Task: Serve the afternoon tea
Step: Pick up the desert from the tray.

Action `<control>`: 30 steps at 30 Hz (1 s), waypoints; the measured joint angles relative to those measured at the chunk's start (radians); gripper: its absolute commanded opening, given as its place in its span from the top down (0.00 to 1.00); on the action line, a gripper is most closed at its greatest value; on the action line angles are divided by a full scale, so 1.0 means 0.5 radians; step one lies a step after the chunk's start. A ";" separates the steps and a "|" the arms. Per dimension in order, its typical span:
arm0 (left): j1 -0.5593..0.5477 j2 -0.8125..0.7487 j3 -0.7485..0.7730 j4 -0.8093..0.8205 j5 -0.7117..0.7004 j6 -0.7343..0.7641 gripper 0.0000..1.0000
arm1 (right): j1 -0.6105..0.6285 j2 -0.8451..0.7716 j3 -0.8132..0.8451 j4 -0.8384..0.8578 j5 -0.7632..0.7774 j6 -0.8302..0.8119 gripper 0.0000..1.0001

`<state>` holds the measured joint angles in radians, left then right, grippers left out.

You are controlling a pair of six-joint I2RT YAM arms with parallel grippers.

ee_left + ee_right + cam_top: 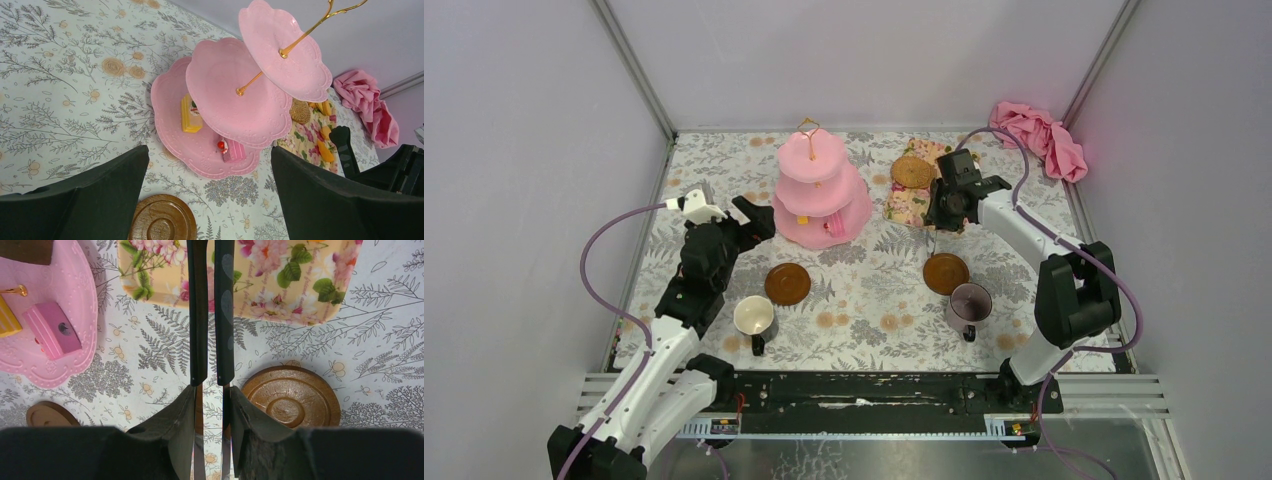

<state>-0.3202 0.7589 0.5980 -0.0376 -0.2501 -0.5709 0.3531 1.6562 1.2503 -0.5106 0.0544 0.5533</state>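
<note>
The pink three-tier cake stand [822,190] stands at the back centre, with a yellow cake piece [190,115] and a pink one [233,150] on its bottom tier. My left gripper [749,220] hangs open just left of it, nothing between its fingers. One brown saucer [787,284] lies next to the white mug [754,317]. The other saucer [946,273] lies next to the purple mug [970,303]. My right gripper [212,390] is shut on slim black tongs [210,315] whose handles reach over a floral tray [280,280]. Orange and yellow biscuits [325,150] lie on that tray.
A woven round mat [912,172] sits on the floral tray [904,210]. A pink cloth [1039,135] is bunched in the back right corner. Grey walls and metal posts close in the flowered tablecloth on three sides.
</note>
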 measured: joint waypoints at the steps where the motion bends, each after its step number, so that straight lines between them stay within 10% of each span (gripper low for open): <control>1: 0.000 0.002 0.000 0.000 0.000 0.000 0.00 | -0.002 0.000 0.005 -0.001 -0.008 0.001 0.78; 30: 0.000 0.022 0.000 0.000 0.000 0.000 0.00 | -0.021 0.082 0.086 0.008 -0.046 -0.008 0.76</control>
<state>-0.3202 0.7700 0.5980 -0.0376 -0.2501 -0.5709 0.3428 1.6970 1.2934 -0.5068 0.0315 0.5495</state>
